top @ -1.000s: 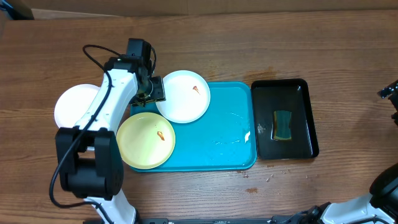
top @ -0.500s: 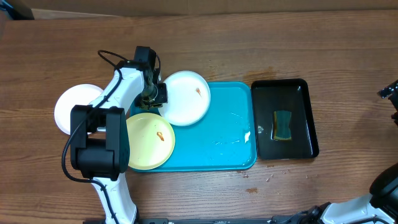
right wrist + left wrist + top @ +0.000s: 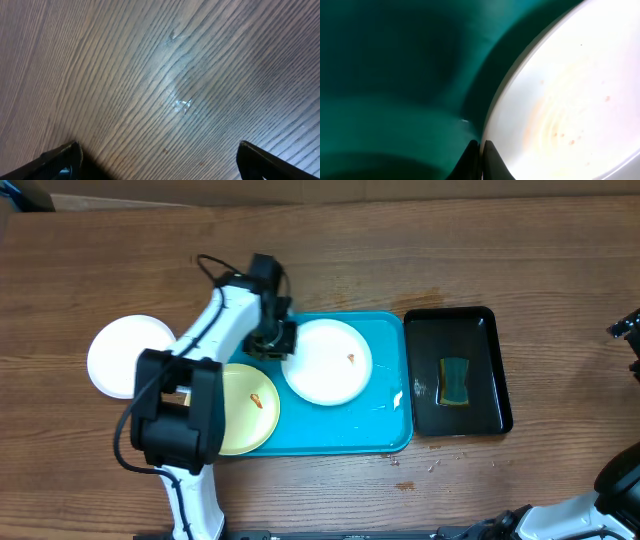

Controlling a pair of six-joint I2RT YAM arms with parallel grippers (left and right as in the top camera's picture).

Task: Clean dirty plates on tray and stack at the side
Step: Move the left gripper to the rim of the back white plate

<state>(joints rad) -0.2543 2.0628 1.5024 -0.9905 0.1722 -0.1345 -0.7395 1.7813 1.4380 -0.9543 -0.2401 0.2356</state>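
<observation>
On the cyan tray (image 3: 375, 430) lie a white plate (image 3: 330, 365) with a small orange smear and, at the left end, a pale yellow-green plate (image 3: 250, 405) with its own smear. My left gripper (image 3: 276, 340) is shut on the white plate's left rim. The left wrist view shows the shut gripper (image 3: 481, 148) pinching the plate (image 3: 560, 100) at its edge above the tray (image 3: 395, 75). A second white plate (image 3: 120, 355) rests on the table left of the tray. My right gripper (image 3: 159, 147) stands open over bare wood, holding nothing.
A black tray (image 3: 490, 325) holding a green sponge (image 3: 455, 380) sits right of the cyan tray. The left arm's forearm (image 3: 175, 425) covers part of the yellow-green plate. Parts of the right arm (image 3: 625, 330) show at the right edge.
My left gripper closed on the white plate's rim and moved right with it; the plate slid from the tray's upper left corner toward its middle. The right gripper stayed still.
</observation>
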